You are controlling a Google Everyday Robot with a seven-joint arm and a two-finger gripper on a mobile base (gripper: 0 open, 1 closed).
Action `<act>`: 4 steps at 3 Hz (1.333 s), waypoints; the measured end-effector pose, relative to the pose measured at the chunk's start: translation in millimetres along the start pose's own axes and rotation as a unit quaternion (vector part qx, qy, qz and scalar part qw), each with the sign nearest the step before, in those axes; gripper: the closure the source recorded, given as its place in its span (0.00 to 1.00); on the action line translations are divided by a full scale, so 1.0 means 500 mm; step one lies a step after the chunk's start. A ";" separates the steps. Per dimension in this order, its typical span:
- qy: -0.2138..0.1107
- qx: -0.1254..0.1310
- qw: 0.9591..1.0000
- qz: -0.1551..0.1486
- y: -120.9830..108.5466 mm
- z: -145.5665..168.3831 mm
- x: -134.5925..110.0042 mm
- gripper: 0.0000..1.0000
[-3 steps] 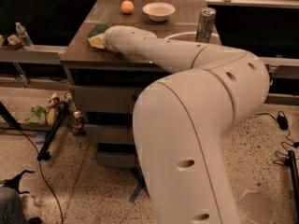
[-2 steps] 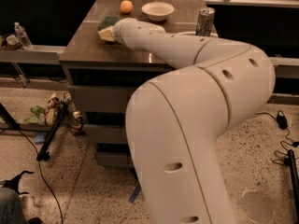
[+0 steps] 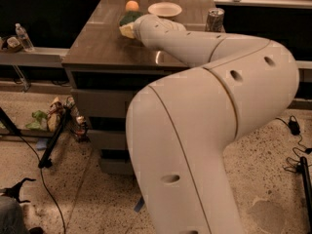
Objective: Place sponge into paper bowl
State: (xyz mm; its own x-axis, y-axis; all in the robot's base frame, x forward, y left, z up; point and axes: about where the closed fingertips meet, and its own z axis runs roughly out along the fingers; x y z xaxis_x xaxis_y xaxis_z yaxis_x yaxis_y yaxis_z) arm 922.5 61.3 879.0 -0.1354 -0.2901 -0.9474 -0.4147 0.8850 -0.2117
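Observation:
The sponge (image 3: 126,27), dark green on top and pale yellow below, sits at the tip of my arm over the back left part of the brown table (image 3: 97,50). My gripper (image 3: 132,26) is mostly hidden behind my own wrist and holds the sponge, which travels with it. The white paper bowl (image 3: 165,9) stands at the back of the table, a short way right of and beyond the sponge, and it looks empty.
An orange fruit (image 3: 131,5) lies just behind the sponge, left of the bowl. A silver can (image 3: 214,19) stands at the table's right side. A water bottle (image 3: 23,36) stands on the left ledge. Cables and a stand leg (image 3: 53,140) lie on the floor.
My arm has swung right and toward the back of the table, carrying the sponge from the left edge to near the orange and the bowl.

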 end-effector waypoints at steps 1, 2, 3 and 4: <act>0.006 0.003 1.000 -0.004 0.000 0.003 0.003 1.00; 0.003 0.032 0.999 0.005 -0.005 0.048 -0.003 1.00; -0.005 0.086 0.996 -0.007 -0.111 0.048 -0.040 1.00; -0.022 0.135 0.991 -0.007 -0.211 0.031 -0.081 1.00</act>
State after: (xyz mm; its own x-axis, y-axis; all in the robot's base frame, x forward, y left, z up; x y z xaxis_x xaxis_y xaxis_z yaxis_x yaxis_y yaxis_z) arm 985.7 -14.8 936.0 -0.0892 -0.2927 -0.9520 -0.1604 0.9476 -0.2763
